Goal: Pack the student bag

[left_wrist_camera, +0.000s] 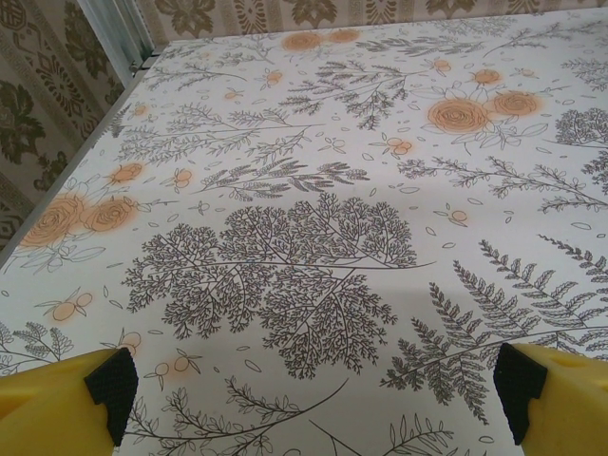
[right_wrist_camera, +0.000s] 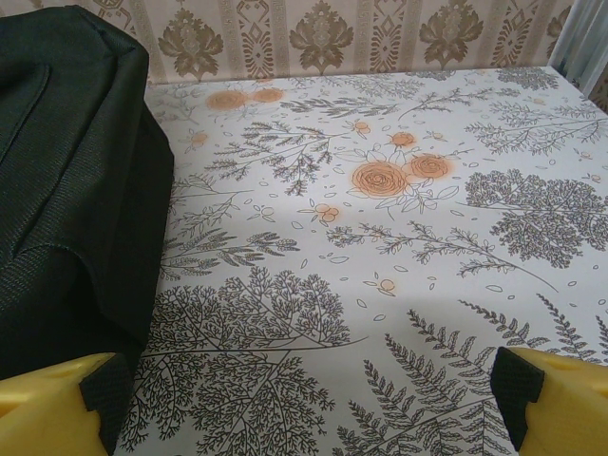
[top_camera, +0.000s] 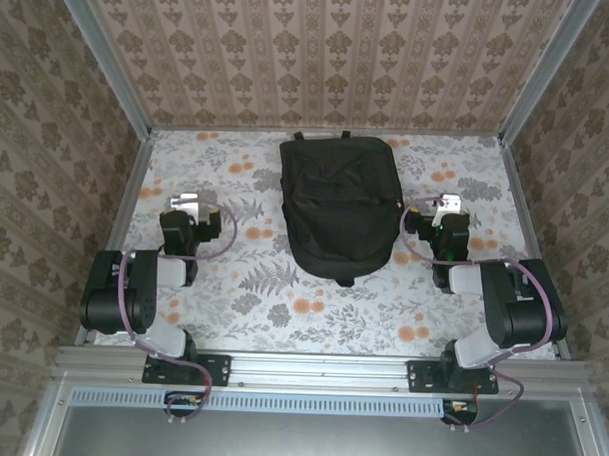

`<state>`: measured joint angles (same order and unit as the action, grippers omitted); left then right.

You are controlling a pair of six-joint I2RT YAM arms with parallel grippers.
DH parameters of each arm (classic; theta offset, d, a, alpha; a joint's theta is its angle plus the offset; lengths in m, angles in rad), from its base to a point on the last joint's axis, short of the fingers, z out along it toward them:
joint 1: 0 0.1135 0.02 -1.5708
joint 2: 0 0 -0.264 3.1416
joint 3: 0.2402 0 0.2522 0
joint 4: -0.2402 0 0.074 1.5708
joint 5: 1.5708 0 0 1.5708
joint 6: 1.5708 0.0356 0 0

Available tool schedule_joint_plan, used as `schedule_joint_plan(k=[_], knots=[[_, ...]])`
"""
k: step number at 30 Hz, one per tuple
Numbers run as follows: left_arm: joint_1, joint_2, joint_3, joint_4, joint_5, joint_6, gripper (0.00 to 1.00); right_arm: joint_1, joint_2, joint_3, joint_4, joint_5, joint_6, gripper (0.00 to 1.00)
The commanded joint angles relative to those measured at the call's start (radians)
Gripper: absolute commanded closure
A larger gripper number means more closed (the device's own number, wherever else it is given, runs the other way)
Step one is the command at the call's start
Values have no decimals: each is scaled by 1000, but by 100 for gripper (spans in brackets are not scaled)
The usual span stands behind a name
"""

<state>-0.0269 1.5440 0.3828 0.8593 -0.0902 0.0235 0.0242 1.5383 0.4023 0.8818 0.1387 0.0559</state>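
I see wallpapered walls (top_camera: pixel 330 59) around the floral counter (top_camera: pixel 311 318) under the student bag (top_camera: pixel 340 204), which lies flat; left end effector (left_wrist_camera: pixel 314 394) sits left of it, right end effector (right_wrist_camera: pixel 312 397) just right, both spread wide, empty

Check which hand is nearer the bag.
Right. The right hand sits close beside the bag, on its right; the left hand is farther off, on its left.
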Motion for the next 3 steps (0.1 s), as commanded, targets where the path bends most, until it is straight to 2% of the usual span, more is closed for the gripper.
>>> schedule_joint_plan(k=[1,3], knots=[[-4,-6,19,6,17,25,0,5,-9,-5,-8,9,-8,0],[-1,-7,22,0,38,29,0,5,-10,-5,-7,9,-8,0]])
